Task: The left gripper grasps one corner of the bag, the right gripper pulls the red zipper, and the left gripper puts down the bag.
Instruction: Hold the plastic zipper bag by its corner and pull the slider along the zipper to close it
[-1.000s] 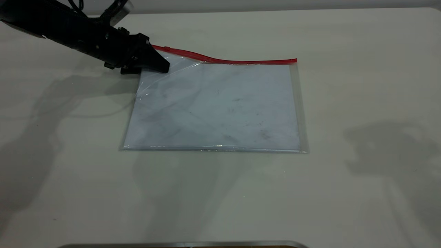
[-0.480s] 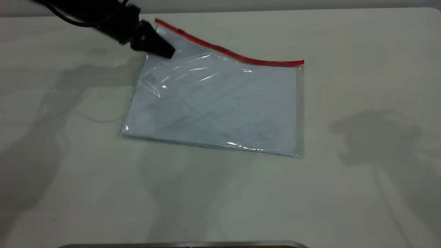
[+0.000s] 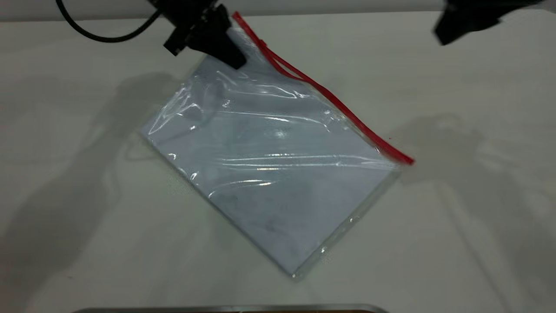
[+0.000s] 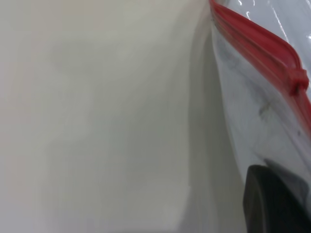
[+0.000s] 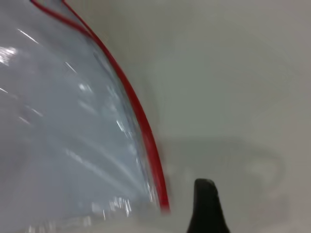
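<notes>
A pale table (image 3: pixel 456 226) fills the exterior view, seen from above and in front of two black robot arms.

At the upper left, the left gripper (image 3: pixel 232 58) reaches down from the top edge, a black cable (image 3: pixel 100 37) looping behind it. Its tapered jaws are closed on the corner of the bag (image 3: pixel 243 48), the corner where the red strip begins. That corner is lifted off the table.

From there the bag (image 3: pixel 278 169), a large clear plastic pouch with a smudged white sheet inside, hangs diagonally down toward the lower right. The plastic is wrinkled and catches streaks of light. Its lowest corner sits near the bottom middle of the view, just above a grey metal edge (image 3: pixel 230 308) along the bottom.

The red zipper (image 3: pixel 330 98) runs along the bag's upper right edge, from the held corner down to a free end at the right. A small red slider tab (image 4: pixel 297 80) shows in the left wrist view, close to the held corner, with one dark finger of the left gripper near it.

At the upper right, the right gripper (image 3: pixel 460 21) hangs above the table, well apart from the bag and touching nothing. Whether its jaws are open or closed cannot be told; the right wrist view shows only one dark fingertip (image 5: pixel 206 208) beside the zipper's free end.
</notes>
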{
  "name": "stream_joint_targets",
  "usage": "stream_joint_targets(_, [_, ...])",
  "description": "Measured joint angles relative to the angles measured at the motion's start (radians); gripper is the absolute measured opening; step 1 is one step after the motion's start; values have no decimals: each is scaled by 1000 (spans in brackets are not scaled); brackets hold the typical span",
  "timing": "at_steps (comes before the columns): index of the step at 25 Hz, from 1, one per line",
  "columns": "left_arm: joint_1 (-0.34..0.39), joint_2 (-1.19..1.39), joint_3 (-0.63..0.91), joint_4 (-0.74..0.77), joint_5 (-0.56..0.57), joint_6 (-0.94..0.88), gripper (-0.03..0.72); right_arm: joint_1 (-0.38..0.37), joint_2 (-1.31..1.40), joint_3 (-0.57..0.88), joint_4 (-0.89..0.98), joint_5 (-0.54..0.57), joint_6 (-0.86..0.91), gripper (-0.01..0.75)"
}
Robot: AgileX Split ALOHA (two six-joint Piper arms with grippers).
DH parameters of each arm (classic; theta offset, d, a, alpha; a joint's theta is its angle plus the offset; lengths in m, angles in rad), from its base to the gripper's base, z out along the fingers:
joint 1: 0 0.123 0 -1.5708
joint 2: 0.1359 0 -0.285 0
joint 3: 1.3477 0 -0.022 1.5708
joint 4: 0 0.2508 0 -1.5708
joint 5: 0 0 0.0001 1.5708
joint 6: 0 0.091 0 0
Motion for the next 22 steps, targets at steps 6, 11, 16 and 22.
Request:
stream_joint_targets(6, [-30, 0, 0, -8, -7, 118, 51, 111, 129, -144, 143, 7, -192, 574])
stream_joint_targets(11, [-32, 1, 0, -71, -8, 127, 51, 174, 239, -246, 272, 9, -320, 574])
stream_joint_targets(16, [-38, 1, 0, -100, -17, 130, 51, 182, 306, -311, 387, 17, -392, 551])
stream_joint_targets(22, [-50, 1, 0, -101, -36, 131, 51, 182, 346, -345, 489, 47, -467, 541])
